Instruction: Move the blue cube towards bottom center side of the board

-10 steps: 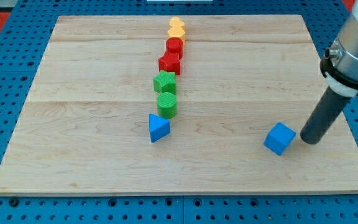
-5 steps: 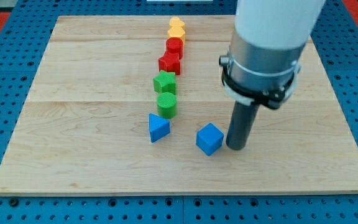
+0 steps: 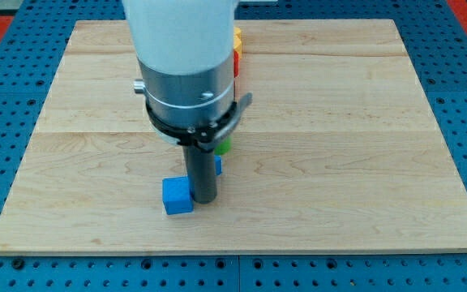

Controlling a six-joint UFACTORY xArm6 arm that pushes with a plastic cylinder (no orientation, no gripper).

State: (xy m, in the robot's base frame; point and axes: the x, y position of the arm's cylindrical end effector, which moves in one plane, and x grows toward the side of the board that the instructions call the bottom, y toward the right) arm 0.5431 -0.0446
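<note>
Nearest the view's bottom, the small blue plastic cube [image 3: 177, 195] sits on the light wooden board [image 3: 363, 162], left of the board's centre line and a short way in from the bottom edge. My tip [image 3: 203, 199], the lower end of the straight dark rod, rests on the board against the cube's right-hand side; contact appears made, with no gap visible between them. The tool is a plain rod with nothing to open or close, and it grips nothing.

Just behind the rod, a sliver of a second blue block [image 3: 218, 165] shows at the rod's right edge; its shape cannot be made out. Above that, a small patch of a green block [image 3: 224, 147] is visible, shape likewise hidden.

Further up, the arm's grey and white body [image 3: 186, 57] covers the middle of the board. At its right edge a strip of a red block [image 3: 236, 63] and, beyond it, a strip of a yellow block [image 3: 237, 37] show near the view's top.

The board lies on a blue perforated table surface [image 3: 6, 97].
</note>
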